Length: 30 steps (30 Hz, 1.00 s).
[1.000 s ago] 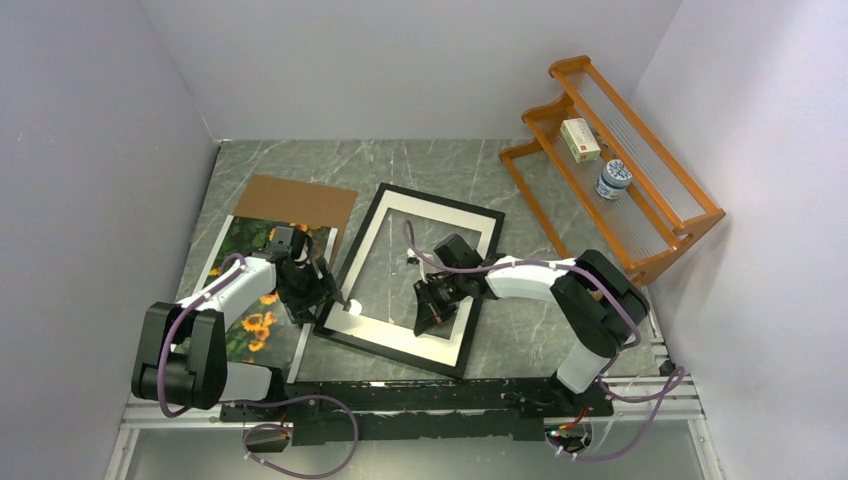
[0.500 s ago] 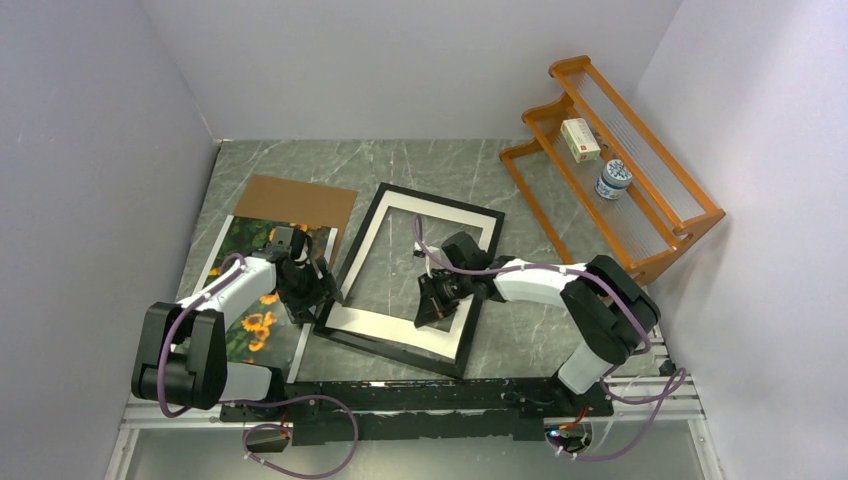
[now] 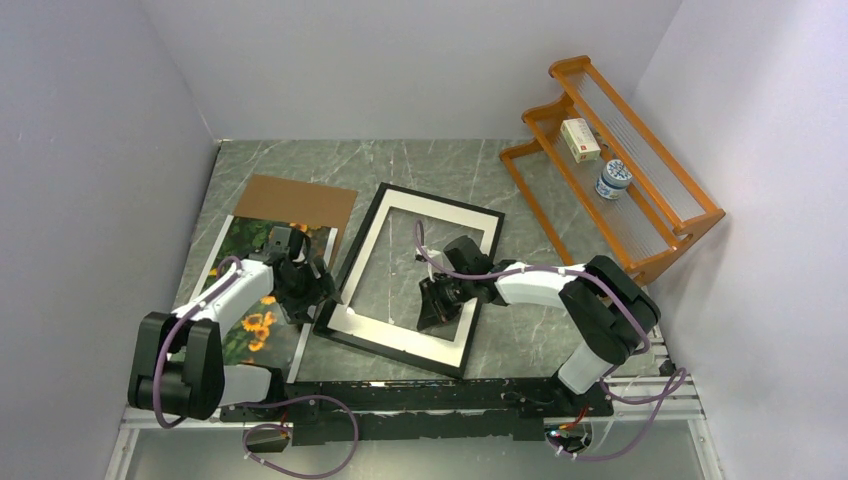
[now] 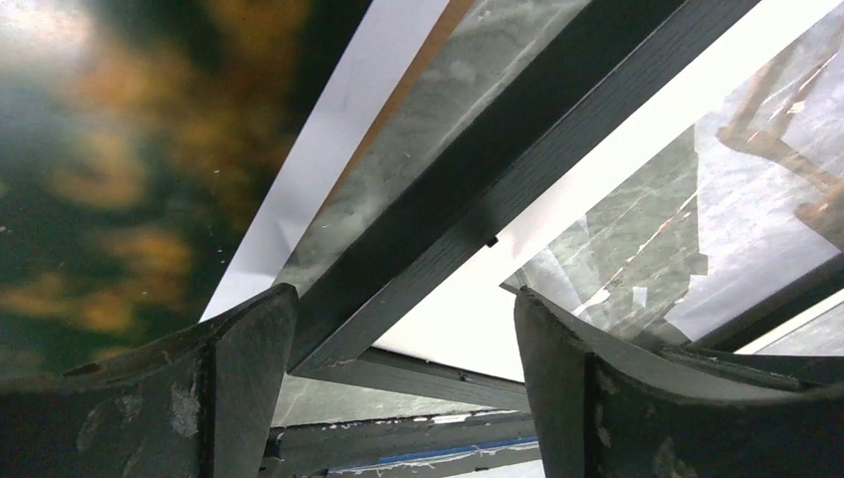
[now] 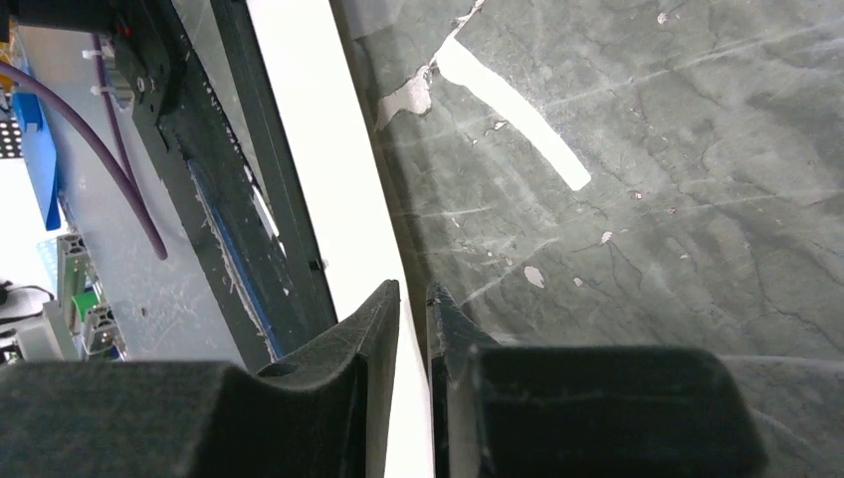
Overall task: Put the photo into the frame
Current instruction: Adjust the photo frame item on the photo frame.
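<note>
Photo [image 3: 255,328] flat beside frame [image 4: 468,199] — left tool [image 4: 403,299] straddling frame edge.

Photo [image 3: 252,328] left of frame [image 3: 445,204]; rack [image 3: 690,222] behind, far right.

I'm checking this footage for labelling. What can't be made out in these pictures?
Photo: top view, the left arm covers its middle; left wrist view, blurred.
Right pincer: right wrist view, fingers almost touching; whether they pinch the white mat is unclear.
Box on the rack: top view, its print is too small.
</note>
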Tool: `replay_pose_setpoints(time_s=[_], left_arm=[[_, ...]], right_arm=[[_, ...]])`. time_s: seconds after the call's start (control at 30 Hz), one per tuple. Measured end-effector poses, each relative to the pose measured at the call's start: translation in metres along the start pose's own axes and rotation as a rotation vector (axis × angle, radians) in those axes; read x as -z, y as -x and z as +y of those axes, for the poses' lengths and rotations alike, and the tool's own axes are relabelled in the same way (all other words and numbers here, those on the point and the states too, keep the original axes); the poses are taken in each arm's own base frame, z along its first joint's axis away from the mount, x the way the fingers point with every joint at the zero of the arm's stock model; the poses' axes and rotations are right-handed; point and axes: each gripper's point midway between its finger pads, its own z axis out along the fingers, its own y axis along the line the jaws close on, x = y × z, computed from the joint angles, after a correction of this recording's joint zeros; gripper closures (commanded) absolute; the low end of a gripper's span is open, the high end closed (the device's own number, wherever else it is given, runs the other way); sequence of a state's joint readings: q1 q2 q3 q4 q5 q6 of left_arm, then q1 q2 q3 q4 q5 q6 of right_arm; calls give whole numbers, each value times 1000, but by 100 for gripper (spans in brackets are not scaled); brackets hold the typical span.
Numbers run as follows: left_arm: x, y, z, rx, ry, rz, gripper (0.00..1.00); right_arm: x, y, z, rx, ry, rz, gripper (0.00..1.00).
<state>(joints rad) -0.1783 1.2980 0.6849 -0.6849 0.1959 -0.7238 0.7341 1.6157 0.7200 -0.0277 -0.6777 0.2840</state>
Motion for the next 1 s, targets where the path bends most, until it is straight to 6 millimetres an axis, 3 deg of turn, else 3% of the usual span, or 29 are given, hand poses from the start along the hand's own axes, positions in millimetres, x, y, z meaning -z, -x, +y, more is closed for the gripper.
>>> replay_pose_setpoints(time_s=[0.3,0.47,0.63,0.77,0.87,1.0], left_arm=[[10,9,2,1,28,-55,11],[15,14,1,-1,34,-78,11],[16,16,0,-3,30,-82,12],[16,16,-6,-7,1,-78,12],[16,16,-11,-14,-25,-75,13],[14,18,-17,-23,-53,-74,13]], right_arm=[[2,-1,1,6,-2,-8,52],[12,14,9,22,-13,-67,47],[34,42,5,-8,-114,-205,46],[67,60,-20,-113,-269,-333,47],[84,54,-39,-204,-360,-356,47],[85,25,-46,-298,-407,-281,48]])
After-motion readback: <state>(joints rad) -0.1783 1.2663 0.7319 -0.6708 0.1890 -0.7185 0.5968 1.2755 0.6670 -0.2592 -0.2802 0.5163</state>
